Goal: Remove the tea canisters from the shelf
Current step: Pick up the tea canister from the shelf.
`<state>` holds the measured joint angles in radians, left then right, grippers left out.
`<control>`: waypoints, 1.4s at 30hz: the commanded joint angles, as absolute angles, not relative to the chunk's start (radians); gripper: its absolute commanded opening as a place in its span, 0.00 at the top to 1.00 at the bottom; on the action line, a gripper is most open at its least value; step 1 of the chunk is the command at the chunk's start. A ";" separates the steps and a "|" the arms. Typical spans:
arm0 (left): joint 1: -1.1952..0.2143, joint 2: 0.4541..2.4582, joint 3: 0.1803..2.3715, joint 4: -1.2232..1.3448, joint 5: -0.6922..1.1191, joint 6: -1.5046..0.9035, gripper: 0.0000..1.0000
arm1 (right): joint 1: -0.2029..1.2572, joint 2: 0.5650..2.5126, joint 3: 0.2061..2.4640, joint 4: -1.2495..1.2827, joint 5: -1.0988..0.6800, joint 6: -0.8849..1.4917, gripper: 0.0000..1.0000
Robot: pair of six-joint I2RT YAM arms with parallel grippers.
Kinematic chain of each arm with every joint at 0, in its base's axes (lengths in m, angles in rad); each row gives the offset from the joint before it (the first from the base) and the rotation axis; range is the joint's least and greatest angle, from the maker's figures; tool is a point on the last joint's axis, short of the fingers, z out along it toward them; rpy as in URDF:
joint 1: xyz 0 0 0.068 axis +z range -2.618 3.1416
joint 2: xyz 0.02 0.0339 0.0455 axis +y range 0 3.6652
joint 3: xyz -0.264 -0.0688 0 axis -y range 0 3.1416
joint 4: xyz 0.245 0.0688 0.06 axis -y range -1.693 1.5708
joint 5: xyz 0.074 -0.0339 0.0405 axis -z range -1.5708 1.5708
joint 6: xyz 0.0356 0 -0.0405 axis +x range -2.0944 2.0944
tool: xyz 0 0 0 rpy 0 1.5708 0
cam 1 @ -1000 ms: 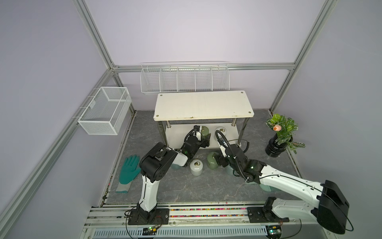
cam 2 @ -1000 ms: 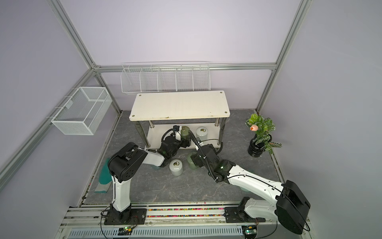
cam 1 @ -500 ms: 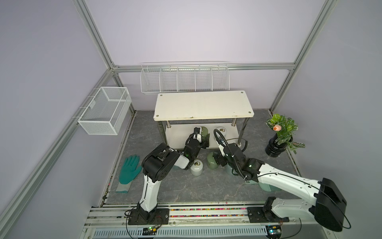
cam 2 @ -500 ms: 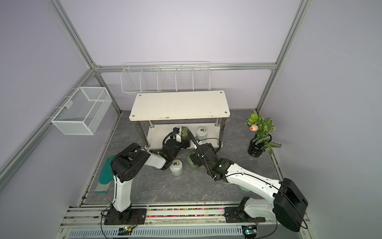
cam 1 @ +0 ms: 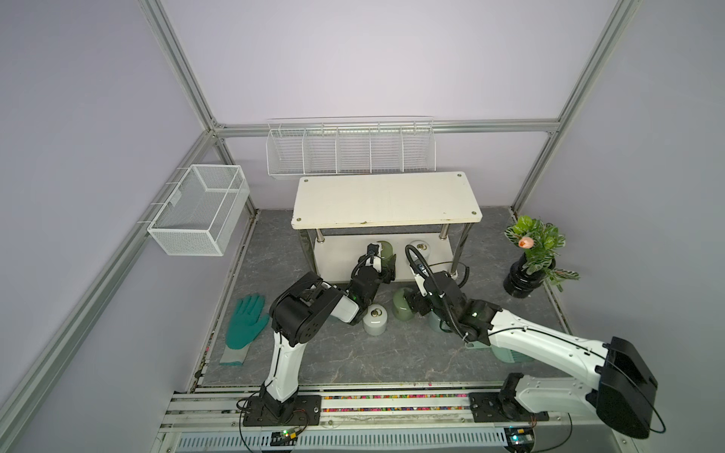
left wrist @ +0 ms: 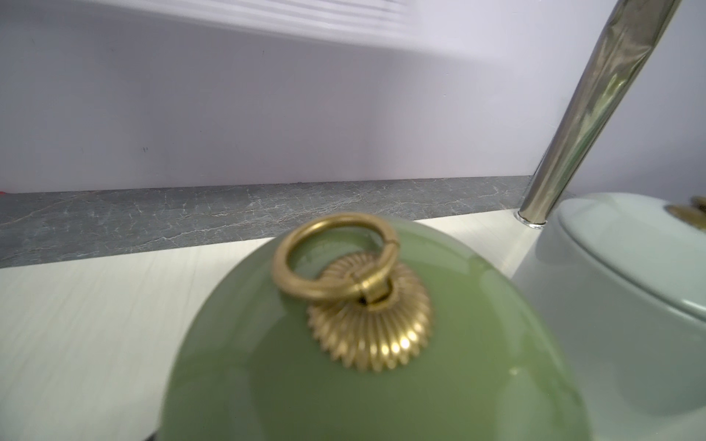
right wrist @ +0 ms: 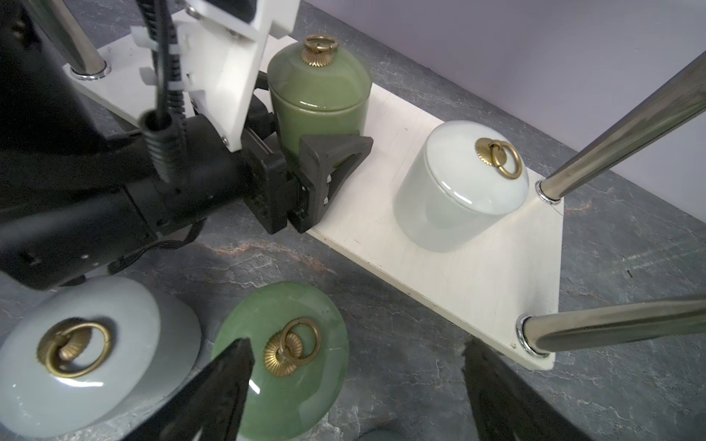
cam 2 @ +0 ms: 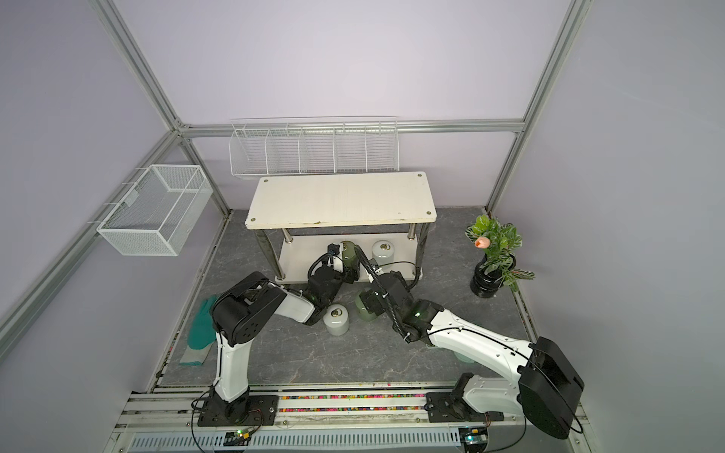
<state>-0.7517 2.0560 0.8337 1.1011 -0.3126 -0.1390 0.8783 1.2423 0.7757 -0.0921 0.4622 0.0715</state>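
1. Left fingers (right wrist: 336, 152) are shown flanking the green canister (right wrist: 319, 95) on the shelf (right wrist: 477, 267) in the right wrist view, not the left; grip unclear.
2. Right fingers (right wrist: 225, 382) are spread above a second green canister (right wrist: 313, 393) on the bench (right wrist: 382, 313).

Lilac walls (cam 1: 372, 59) enclose a grey marbled floor (cam 1: 353, 353), evenly lit.
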 commanded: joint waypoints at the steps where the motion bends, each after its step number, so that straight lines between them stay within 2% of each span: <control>1: -0.761 2.092 0.769 0.937 -0.351 -0.150 0.20 | 0.874 1.247 0.788 -0.090 0.452 0.084 0.11; 42: -0.764 1.893 0.695 1.066 -0.348 -0.072 0.22 | 0.874 1.263 0.792 -0.080 0.457 0.081 0.11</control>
